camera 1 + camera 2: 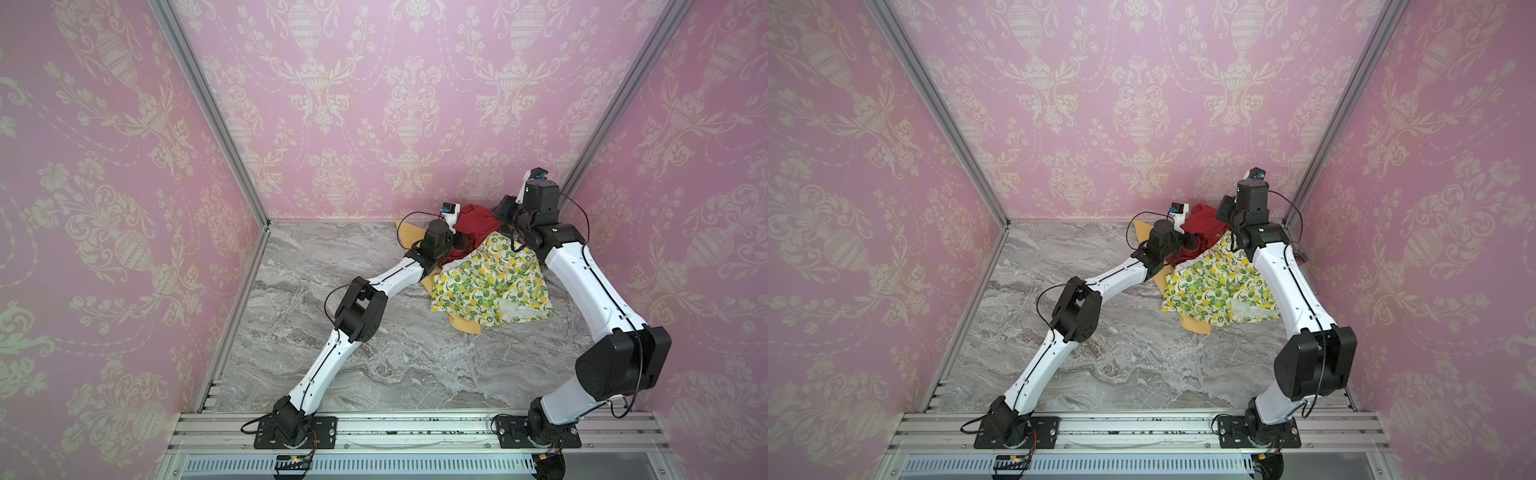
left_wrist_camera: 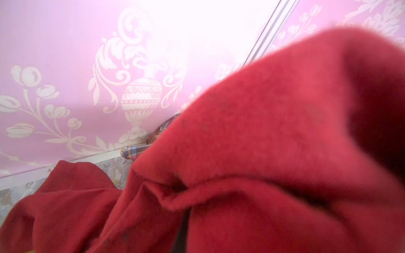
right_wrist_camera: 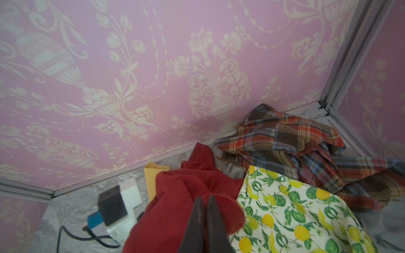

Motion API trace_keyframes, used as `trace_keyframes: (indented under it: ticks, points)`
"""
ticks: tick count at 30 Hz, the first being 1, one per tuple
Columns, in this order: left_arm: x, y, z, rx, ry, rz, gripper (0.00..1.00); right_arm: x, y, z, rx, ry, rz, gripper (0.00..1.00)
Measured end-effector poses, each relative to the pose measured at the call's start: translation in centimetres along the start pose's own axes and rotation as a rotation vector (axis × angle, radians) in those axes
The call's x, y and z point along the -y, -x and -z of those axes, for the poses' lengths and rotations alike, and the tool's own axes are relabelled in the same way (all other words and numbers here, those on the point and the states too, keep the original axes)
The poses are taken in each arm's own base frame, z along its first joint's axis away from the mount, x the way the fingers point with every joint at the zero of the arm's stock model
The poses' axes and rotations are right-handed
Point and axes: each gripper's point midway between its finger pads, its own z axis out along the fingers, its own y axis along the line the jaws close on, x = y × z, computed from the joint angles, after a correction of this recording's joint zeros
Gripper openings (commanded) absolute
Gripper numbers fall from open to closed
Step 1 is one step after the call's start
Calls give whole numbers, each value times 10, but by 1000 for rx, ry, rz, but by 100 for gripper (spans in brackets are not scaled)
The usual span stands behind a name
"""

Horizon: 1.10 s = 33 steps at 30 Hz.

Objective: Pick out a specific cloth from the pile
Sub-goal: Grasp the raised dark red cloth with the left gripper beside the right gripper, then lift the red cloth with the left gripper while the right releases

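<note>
The cloth [image 1: 473, 220] [image 1: 1202, 222], plain deep red, hangs bunched at the back of the pile [image 1: 490, 282] near the rear wall. My right gripper [image 3: 205, 200] is shut on a pinched peak of the cloth [image 3: 182, 210] and holds it up above the pile; in a top view it sits at the cloth's right side [image 1: 500, 212]. My left gripper [image 1: 459, 240] [image 1: 1192, 240] is pushed into the cloth's lower folds. In the left wrist view the cloth [image 2: 252, 135] fills much of the picture and hides the fingers.
The pile holds a lemon-print white cloth [image 3: 295, 219], a red-brown plaid cloth [image 3: 295, 140] in the corner, a mustard-yellow cloth [image 1: 409, 235] and a bit of grey cloth [image 3: 232, 170]. The back wall [image 1: 374, 145] and the corner post [image 3: 350, 54] stand close behind.
</note>
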Motion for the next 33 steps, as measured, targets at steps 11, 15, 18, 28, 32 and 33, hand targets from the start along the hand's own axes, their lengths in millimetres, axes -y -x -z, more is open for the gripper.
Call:
trace_keyframes:
  ticks: [11,15,18,28,32,33]
  points:
    - [23,119,42,72,-88,39,0,-12,-20,-14,-73,105,6,61]
    - [22,163,56,128,-97,28,0,-20,-23,-16,-69,158,26,79]
    - [23,194,68,161,-92,23,0,-21,-31,-18,-87,181,42,88]
    - [23,264,108,221,-59,-9,0,-33,-63,-19,-126,232,136,96]
    - [1,268,125,163,5,-6,0,-49,-80,-18,-145,266,180,96]
    - [-6,271,132,153,26,-7,0,-53,-84,-17,-151,275,190,96]
